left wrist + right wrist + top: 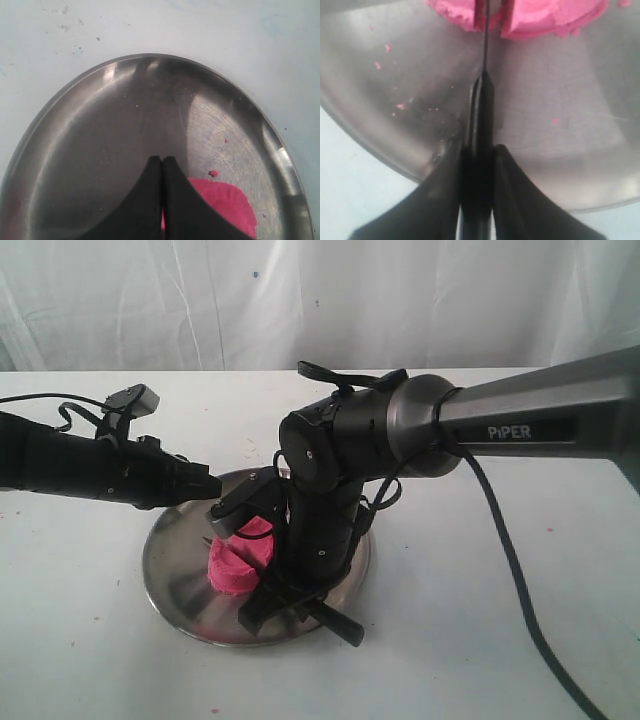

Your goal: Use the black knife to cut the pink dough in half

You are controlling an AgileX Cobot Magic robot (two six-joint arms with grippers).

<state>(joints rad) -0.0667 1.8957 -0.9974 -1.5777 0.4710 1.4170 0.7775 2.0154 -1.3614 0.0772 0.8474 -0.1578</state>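
The pink dough (238, 566) lies on the round steel plate (180, 580). My right gripper (275, 595) reaches down over the plate, shut on the black knife (338, 623), whose handle end sticks out toward the front. In the right wrist view the gripper (480, 150) clamps the handle, and the thin blade (485, 50) runs edge-on into a slit in the dough (545, 15). My left gripper (212, 486) hovers shut over the plate's back left. In the left wrist view its tips (162, 159) are pressed together, empty, with the dough (225, 202) beside them.
Pink crumbs (387, 48) dot the plate (560, 150). The plate stands on a white table (480, 640) backed by a white curtain (320, 290). The right arm's cable (510, 570) trails across the table on the right.
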